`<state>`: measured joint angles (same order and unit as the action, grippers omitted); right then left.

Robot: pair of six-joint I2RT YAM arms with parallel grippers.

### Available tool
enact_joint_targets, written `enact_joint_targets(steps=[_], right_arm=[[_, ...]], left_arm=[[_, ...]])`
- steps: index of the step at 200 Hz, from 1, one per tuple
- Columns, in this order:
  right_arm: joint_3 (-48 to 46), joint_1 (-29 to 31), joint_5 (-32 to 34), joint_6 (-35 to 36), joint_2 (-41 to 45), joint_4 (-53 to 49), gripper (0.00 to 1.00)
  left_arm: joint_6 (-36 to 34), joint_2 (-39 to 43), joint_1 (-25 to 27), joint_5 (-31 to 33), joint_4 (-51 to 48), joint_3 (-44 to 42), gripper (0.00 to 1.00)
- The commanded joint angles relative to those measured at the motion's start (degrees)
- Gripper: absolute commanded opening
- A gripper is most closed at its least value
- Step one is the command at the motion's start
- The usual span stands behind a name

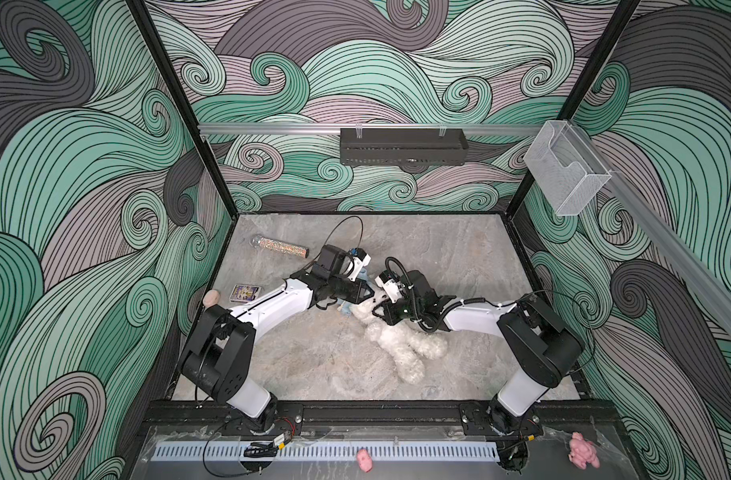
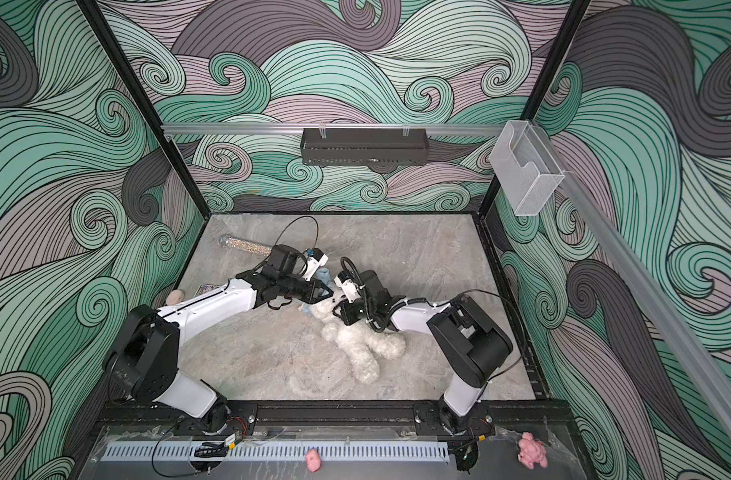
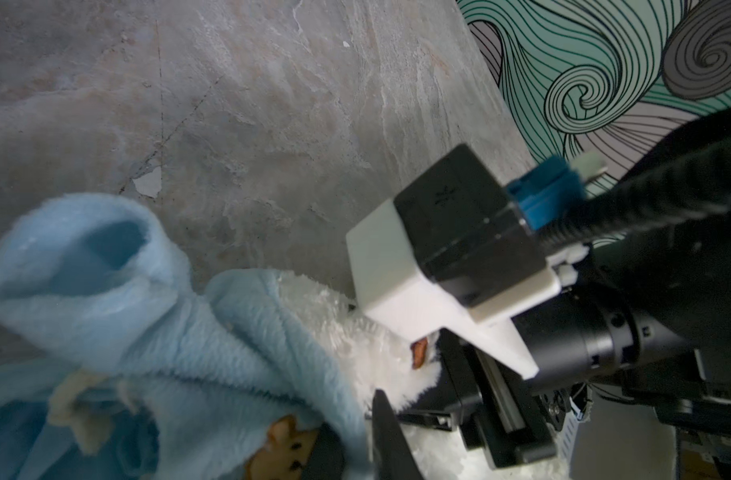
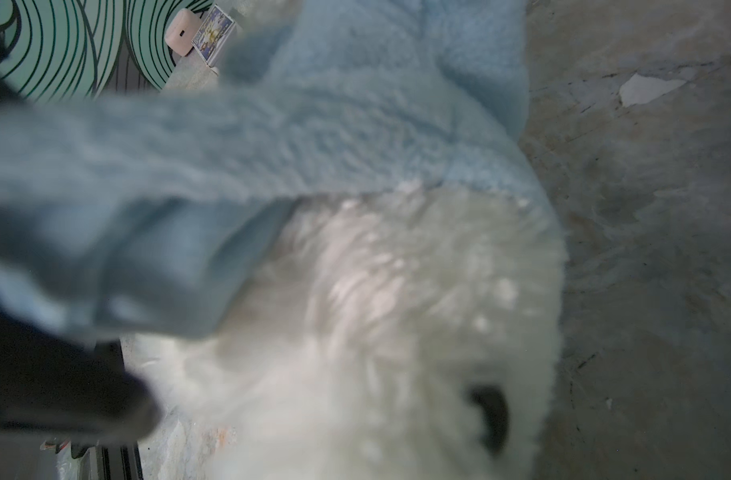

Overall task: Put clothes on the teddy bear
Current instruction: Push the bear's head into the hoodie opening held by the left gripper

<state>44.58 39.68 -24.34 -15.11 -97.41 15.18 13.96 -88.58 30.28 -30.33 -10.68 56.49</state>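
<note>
I am looking down at the teddy bear [image 1: 401,347]. It is lying near the middle of the table [image 1: 459,249], a little right of centre in both top views. Its legs are pointing toward the lower right and its head end toward the upper left, under the two arms.

A light blue garment [image 3: 181,328] is bunching around the bear's head end. In the left wrist view, one tube-shaped opening of it is standing up at the left of the frame.

The left gripper [image 1: 371,293] is reaching in at the garment from the left. Its fingers [image 3: 391,440] are sitting slightly apart with the garment's edge between them, and I cannot tell whether they are pinching it.

The right gripper [image 1: 379,309] is pressing into the white fur from the right. Fur and fabric are hiding its fingers, so I cannot tell their state.

A glitter tube [image 1: 278,246] and a card pack [image 1: 245,293] are lying toward the table's left side.
</note>
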Motion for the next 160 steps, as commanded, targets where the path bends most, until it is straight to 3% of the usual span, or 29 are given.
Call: enact_joint_targets(steps=[1,31,47,67,98,113,136,160], right_arm=[[-1.78,0.58,1.03,-0.79,0.43,4.59,0.18],[-3.91,0.58,1.08,0.50,2.57,6.72,0.16],[-5.30,0.57,0.86,2.34,4.27,6.93,0.14],[-7.53,0.53,2.13,4.66,7.20,6.09,0.12],[-12.45,-0.33,-0.07,5.65,11.93,10.84,0.11],[-14.24,-1.39,-4.93,4.89,13.26,14.65,0.11],[-12.53,-3.45,-14.03,5.25,13.39,12.18,0.11],[-13.39,-4.44,-11.29,8.09,18.93,6.01,0.11]], left_arm=[[1.98,1.45,0.74,3.15,0.30,0.22,0.17],[2.26,2.44,0.48,13.07,-4.40,0.11,0.05],[3.31,3.10,0.18,15.04,-4.47,-0.14,0.00],[4.52,3.60,-0.54,16.53,-4.36,-0.50,0.00],[5.61,3.33,-2.02,16.07,-4.53,-0.85,0.00],[5.09,3.20,-2.33,15.09,-4.71,-0.86,0.00],[1.49,3.20,-2.76,12.81,-6.51,-0.19,0.00],[-2.45,2.61,-3.75,12.13,-11.54,2.22,0.00]])
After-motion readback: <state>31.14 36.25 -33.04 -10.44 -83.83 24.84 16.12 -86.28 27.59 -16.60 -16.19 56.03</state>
